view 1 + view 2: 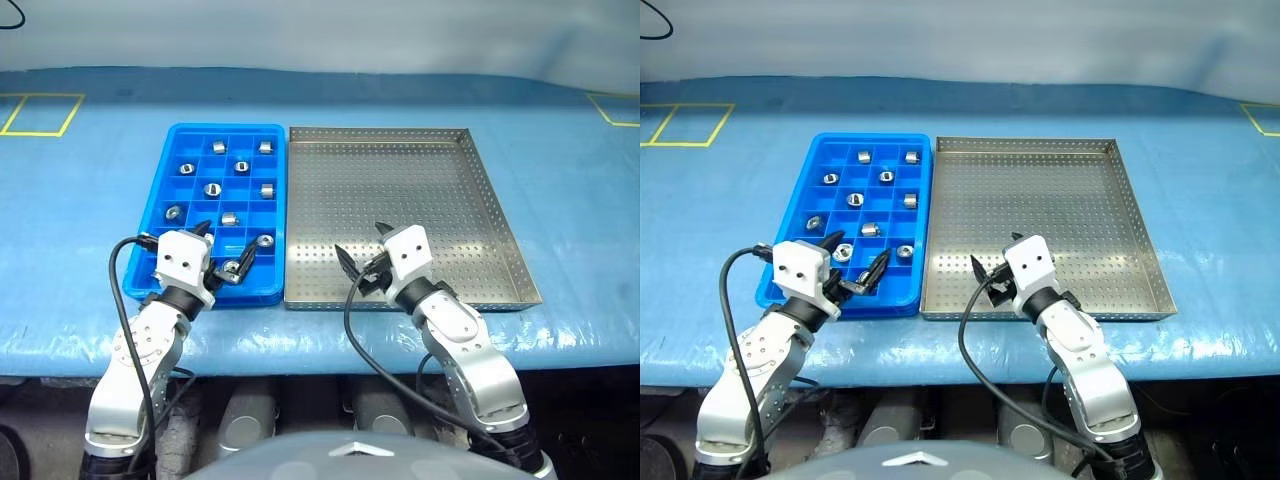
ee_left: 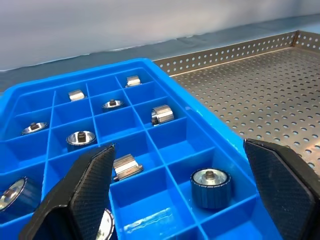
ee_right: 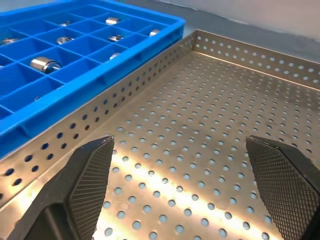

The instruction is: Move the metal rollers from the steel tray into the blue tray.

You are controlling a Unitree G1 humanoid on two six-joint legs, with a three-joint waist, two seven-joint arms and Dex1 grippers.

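Left gripper (image 1: 222, 251): hovering over the near end of the blue tray (image 1: 160, 202), fingers spread wide, gripping nothing.
Right gripper (image 1: 361, 250): hanging over the steel tray (image 1: 505, 240) at its near corner beside the blue tray, fingers apart, carrying nothing.
Metal rollers (image 1: 212, 189): sitting in separate compartments of the blue tray.
Steel tray: lying right against the blue tray's side.

The left gripper (image 2: 180, 195) hung with its two black fingers (image 2: 95, 185) spread wide and nothing between them, over the near end of the blue tray (image 2: 165, 102). Metal rollers (image 2: 210, 186) sat singly in separate compartments. The steel tray (image 2: 250, 95) lay just beside it, perforated floor bare.
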